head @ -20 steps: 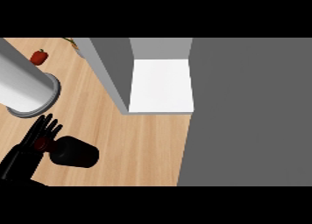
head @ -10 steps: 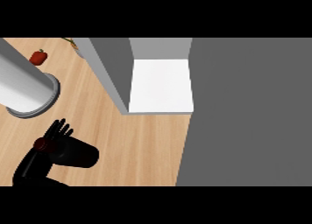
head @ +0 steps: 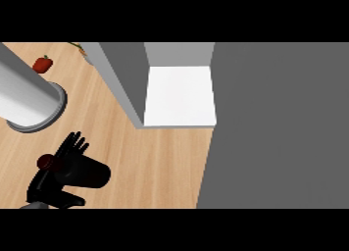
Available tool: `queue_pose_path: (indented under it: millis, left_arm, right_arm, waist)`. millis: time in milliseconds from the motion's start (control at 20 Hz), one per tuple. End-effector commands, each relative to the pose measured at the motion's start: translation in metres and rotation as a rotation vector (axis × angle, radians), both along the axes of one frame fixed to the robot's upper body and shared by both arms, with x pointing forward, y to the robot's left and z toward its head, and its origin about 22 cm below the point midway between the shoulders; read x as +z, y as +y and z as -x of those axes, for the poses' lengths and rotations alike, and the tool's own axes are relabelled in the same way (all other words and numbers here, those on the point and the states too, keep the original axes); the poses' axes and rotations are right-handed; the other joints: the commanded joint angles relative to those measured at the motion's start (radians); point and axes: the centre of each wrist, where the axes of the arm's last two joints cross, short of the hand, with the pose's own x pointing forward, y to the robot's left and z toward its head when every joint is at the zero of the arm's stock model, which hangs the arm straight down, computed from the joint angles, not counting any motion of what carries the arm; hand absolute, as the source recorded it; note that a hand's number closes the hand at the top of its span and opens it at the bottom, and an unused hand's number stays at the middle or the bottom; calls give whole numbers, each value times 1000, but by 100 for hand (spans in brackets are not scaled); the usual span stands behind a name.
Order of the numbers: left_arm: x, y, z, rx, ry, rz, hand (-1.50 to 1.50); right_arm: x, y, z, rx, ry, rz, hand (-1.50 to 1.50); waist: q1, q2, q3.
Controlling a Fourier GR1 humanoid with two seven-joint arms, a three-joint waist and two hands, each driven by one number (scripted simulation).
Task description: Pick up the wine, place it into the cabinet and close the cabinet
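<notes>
The wine (head: 87,171) is a dark bottle with a red cap, standing on the wooden counter at the lower left. My left hand (head: 70,147) is right at the bottle's neck and far side, its fingers straight and spread, pointing up and right; the bottle hides the palm. The cabinet (head: 279,122) fills the right of the view as a grey block. Its door (head: 123,81) stands open, showing the white shelf (head: 181,95) inside, up and to the right of the bottle. My right hand does not show.
A tall grey cylinder (head: 14,95) on a round base stands at the left, just above the hand. A red pepper (head: 42,63) lies at the far left back. Bare wooden counter (head: 163,166) stretches between the bottle and the cabinet.
My left hand and forearm have slid to the right, closing in on the bottle's neck. The bottle has barely moved.
</notes>
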Motion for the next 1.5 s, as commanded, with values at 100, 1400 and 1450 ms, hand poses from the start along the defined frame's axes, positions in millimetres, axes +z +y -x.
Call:
queue_pose_path:
  millis: [100,1400,1450]
  left_arm:
    - [-13,8,13,-34,-21,27,-150]
    - [-1,-122,-46,185,-350,-180,150]
    - [3,-113,-53,199,-369,-174,150]
  right_arm:
    - [-7,-15,38,61,24,2,-150]
    - [-6,-2,20,47,46,-11,-150]
    - [-5,-7,10,48,49,-11,-150]
  waist:
    - [-1,-1,1]
    - [5,-6,1]
    - [7,-1,1]
